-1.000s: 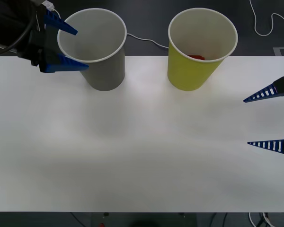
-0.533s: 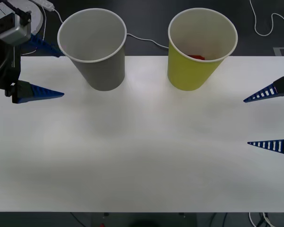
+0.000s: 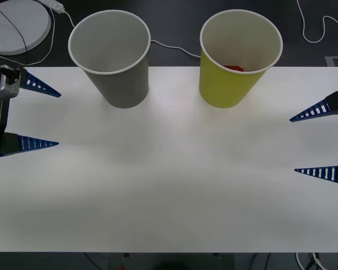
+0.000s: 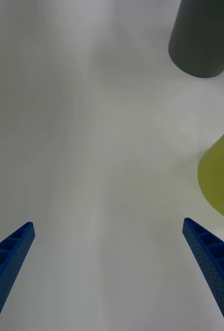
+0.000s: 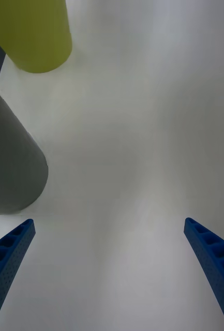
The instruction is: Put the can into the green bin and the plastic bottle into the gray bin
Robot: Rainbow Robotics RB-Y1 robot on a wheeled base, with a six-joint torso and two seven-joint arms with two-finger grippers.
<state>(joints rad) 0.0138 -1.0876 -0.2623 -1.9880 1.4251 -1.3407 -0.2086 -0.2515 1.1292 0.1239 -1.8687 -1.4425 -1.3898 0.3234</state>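
Loads of room here. The white surface (image 3: 169,185) is bare from the middle to the near edge, so anything can sweep straight across. The only obstacles are the gray bin (image 3: 114,56) and the green bin (image 3: 236,59), standing upright at the far edge with a passable gap between them. Left tool (image 3: 31,115) and right tool (image 3: 321,140) sit spread wide at opposite edges.

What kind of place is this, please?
Probably a robotics lab test bench: a plain white table holding two paper cups as bins, the gray bin and the green bin, with cables on the dark floor.
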